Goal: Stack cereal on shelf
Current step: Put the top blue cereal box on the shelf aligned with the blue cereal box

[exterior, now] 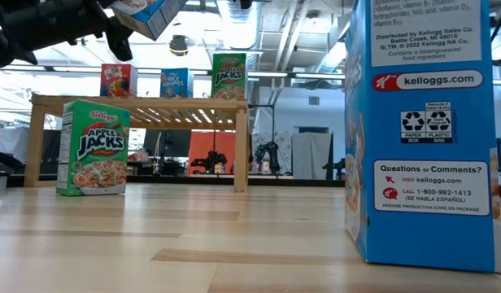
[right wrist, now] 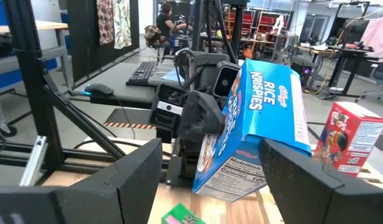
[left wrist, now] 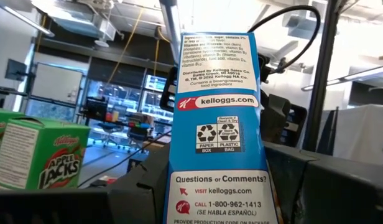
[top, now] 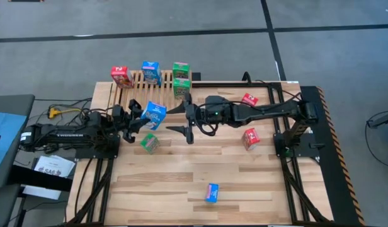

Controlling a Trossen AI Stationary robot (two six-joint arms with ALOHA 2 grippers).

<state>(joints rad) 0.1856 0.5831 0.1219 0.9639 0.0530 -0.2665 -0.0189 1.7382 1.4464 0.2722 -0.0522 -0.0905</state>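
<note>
My left gripper is shut on a blue Rice Krispies cereal box, held above the table's left middle. The low view shows that box high at the top. My right gripper stands open and level just right of the box, its fingers short of it. The wooden slat shelf stands at the far left. A red box, a blue box and two green boxes stand on it. A green box stands upright on the table under the held box. My left gripper pinches the blue box near its lower end, one finger on each broad face, so the narrow side panel faces its wrist camera. The fingers come from the table's left, slanting upward. The box is lifted clear of the table and tilted.
Two red boxes lie on the table's right half, beside the right arm. A blue box stands near the front edge, looming large in the low view. The plank tabletop stretches along the near side.
</note>
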